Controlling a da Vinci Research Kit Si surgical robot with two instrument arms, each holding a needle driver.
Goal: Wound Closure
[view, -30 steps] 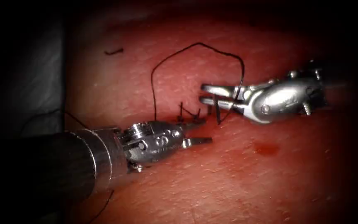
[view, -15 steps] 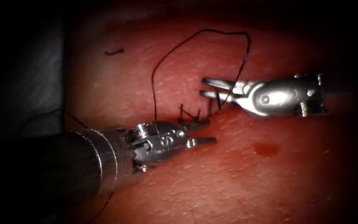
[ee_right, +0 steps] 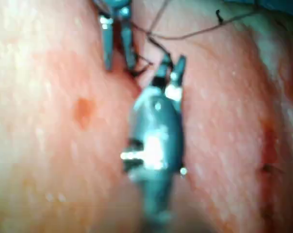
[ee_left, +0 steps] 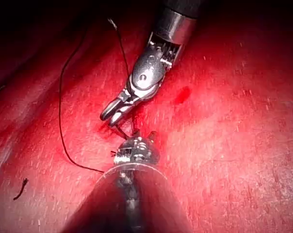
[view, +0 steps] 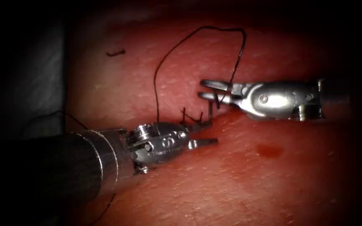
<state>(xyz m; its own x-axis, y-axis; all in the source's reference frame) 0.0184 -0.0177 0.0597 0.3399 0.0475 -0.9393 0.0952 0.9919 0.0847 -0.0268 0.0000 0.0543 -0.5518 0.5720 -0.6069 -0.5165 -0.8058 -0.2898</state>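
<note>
Dim, heavy vignette, dark edges

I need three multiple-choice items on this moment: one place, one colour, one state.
1. The red fluid spot lies: A) right of the stitches B) left of the stitches C) on the stitches.
2. The thread is: A) white B) dark C) green.
3. The left tool has its jaws: A) shut on thread B) shut on tissue C) open, holding nothing.
Key: 1A, the endoscope view shows it below the right tool; 2B, the loop crossing the right tool's open jaws is dark; 3C, its jaws stand apart beside the stitches.
</note>
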